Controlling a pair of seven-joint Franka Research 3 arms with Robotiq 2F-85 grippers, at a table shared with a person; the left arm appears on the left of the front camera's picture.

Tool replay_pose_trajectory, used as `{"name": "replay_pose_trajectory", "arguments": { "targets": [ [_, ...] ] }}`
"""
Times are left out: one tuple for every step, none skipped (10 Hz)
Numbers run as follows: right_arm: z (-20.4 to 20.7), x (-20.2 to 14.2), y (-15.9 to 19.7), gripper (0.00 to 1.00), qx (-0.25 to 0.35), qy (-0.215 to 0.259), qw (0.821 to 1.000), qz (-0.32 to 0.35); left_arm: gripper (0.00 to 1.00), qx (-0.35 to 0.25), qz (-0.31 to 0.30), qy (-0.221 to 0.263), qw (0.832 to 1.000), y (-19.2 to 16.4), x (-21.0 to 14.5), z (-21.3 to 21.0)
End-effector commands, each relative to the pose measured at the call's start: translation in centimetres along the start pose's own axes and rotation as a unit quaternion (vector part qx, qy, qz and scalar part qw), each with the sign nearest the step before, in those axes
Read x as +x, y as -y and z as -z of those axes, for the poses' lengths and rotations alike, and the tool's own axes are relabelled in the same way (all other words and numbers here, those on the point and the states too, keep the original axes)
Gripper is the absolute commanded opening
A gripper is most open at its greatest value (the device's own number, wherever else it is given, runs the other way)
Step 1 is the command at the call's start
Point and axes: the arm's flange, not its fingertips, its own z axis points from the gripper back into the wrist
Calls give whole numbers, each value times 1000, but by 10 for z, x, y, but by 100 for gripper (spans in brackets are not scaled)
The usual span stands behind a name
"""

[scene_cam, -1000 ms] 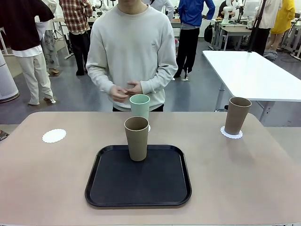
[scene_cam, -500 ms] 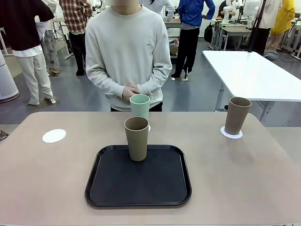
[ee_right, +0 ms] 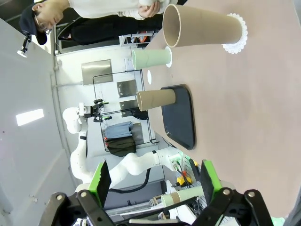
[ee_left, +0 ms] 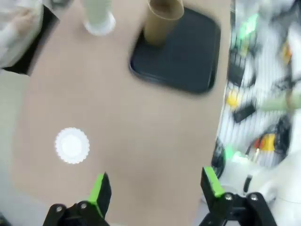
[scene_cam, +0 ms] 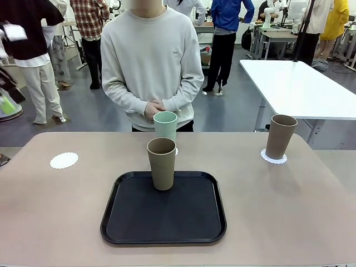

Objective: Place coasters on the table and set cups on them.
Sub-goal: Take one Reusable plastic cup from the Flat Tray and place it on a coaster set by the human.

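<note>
You see the beige table from the front with a black tray at its centre, nearest the robot's edge. One tan cup stands upright on the tray near its 12 o'clock rim, with no coaster under it. Directly past it at 12 o'clock, off the tray, the mint green cup stands upright on a coaster whose edge just peeks out beside the cup's base. At about 2 o'clock from the tray, near the table's far right corner, the second tan cup stands on its own coaster. At about 10 o'clock, well apart from the tray, the third coaster lies bare on the table. The person stands at the far edge behind the green cup with hands clasped at the waist, apart from every cup. Your left gripper hangs above the table with its jaws spread wide and nothing between them; in its blurred wrist view the bare coaster lies just beyond the green-padded fingers. Your right gripper is likewise spread open and holding nothing, with the tan cup on its coaster lying well ahead of it.
</note>
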Motion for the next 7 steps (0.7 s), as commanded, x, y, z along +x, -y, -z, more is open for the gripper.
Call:
{"name": "replay_pose_trajectory", "arguments": {
  "targets": [
    [0,0,0,100,3,2,1000,0,100,46,72,-46,995,12,12,54],
    [0,0,0,100,3,2,1000,0,100,22,85,-60,994,18,25,85],
    [0,0,0,100,3,2,1000,0,100,0,106,-55,993,24,32,109],
    [0,0,0,100,3,2,1000,0,100,-6,117,-32,993,29,39,130],
    [0,0,0,100,3,2,1000,0,100,-1,113,-11,994,27,43,147],
    [0,0,0,100,3,2,1000,0,100,-6,85,14,996,17,44,163],
    [0,0,0,100,3,2,1000,0,100,-6,103,-49,993,33,47,141]
  ]
}}
